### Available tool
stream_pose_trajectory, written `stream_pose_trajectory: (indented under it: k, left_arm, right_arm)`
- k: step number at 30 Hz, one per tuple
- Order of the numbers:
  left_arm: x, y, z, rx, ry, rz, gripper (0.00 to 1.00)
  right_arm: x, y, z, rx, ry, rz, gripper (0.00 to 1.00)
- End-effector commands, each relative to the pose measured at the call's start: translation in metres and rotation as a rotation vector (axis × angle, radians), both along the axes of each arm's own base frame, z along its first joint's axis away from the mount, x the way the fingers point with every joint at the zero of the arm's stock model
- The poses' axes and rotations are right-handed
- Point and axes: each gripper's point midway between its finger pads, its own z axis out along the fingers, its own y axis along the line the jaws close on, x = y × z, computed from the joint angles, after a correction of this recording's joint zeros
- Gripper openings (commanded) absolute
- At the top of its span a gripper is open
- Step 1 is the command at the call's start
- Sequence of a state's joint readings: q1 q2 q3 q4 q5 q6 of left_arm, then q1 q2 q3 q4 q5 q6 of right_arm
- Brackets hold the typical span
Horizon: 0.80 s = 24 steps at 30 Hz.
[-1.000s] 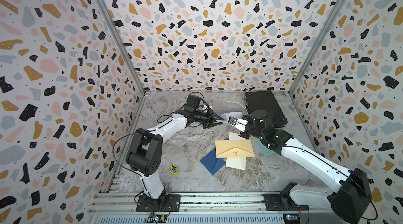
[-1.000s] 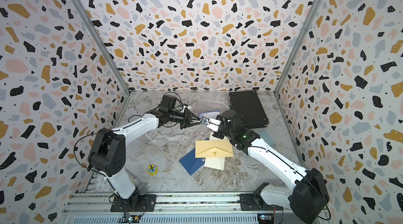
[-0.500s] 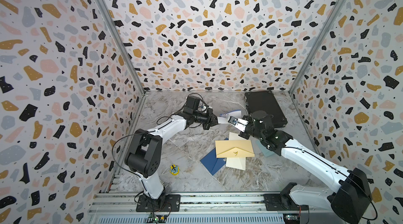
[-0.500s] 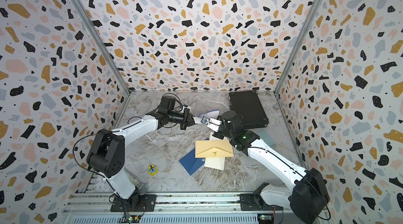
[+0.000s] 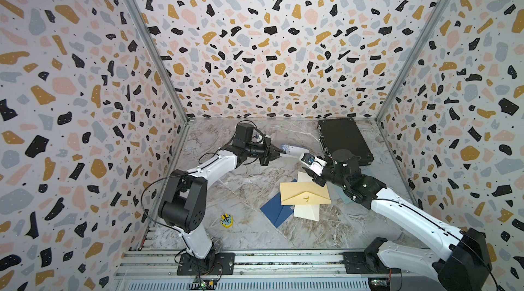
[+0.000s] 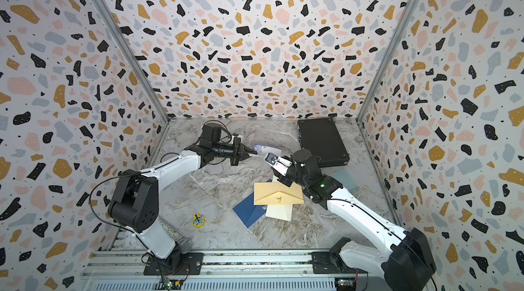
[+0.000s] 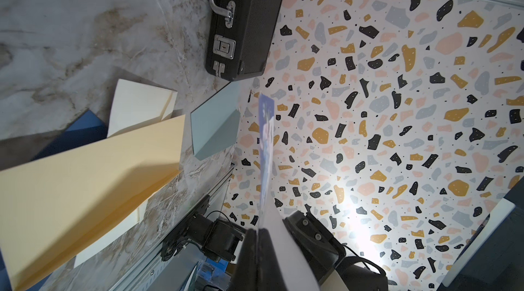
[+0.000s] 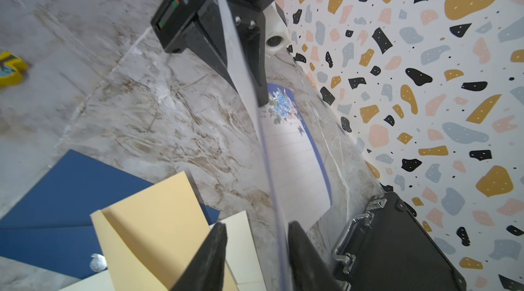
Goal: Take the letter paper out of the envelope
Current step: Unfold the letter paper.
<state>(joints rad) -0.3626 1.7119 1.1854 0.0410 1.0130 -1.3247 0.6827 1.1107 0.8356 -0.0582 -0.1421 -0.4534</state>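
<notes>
The letter paper (image 5: pixel 293 151), white with a blue flowered border, hangs above the table between the two arms in both top views (image 6: pixel 269 151). My left gripper (image 5: pixel 279 152) is shut on one end of it; its wrist view shows the sheet edge-on (image 7: pixel 266 139) leaving the closed tips (image 7: pixel 258 230). My right gripper (image 5: pixel 307 167) stands open at the other end. The sheet's edge (image 8: pixel 255 122) passes between its fingers (image 8: pixel 297 235), close to one of them. A yellow envelope (image 5: pixel 304 196) lies flap-closed on top of a small pile. I cannot tell which envelope held the paper.
Under the yellow envelope lie a cream one (image 5: pixel 306 211) and a navy one (image 5: pixel 276 213); a pale teal one (image 6: pixel 344 179) lies apart, to the right. A black case (image 5: pixel 343 139) sits at the back right, close behind the right gripper. A small yellow object (image 5: pixel 226 220) lies front left.
My left gripper moved in and shut on the paper's end. The right gripper, shut on the paper before, has opened its jaws around it.
</notes>
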Motion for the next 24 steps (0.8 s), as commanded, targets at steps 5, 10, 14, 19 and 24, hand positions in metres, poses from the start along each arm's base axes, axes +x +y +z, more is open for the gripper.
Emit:
stream_pose_trajectory:
  k: [5, 10, 14, 19, 24]
  left_arm:
    - [0.003, 0.0, 0.022, -0.034, -0.087, -0.004, 0.0]
    - [0.009, 0.001, 0.025, -0.049, -0.085, 0.015, 0.0]
    - [0.011, 0.0, 0.028, -0.06, -0.08, 0.017, 0.0]
    - [0.008, 0.002, 0.024, -0.059, -0.065, 0.021, 0.0]
    - [0.012, 0.009, 0.035, -0.088, -0.07, 0.053, 0.0]
  right_arm:
    - [-0.023, 0.029, 0.007, 0.163, 0.182, 0.044, 0.43]
    - [-0.017, 0.039, -0.007, 0.171, 0.235, 0.027, 0.44]
    - [-0.01, 0.039, -0.019, 0.185, 0.276, -0.026, 0.45]
    - [-0.002, 0.045, -0.019, 0.219, 0.316, -0.059, 0.45]
    - [0.0, 0.046, -0.022, 0.243, 0.363, -0.096, 0.45]
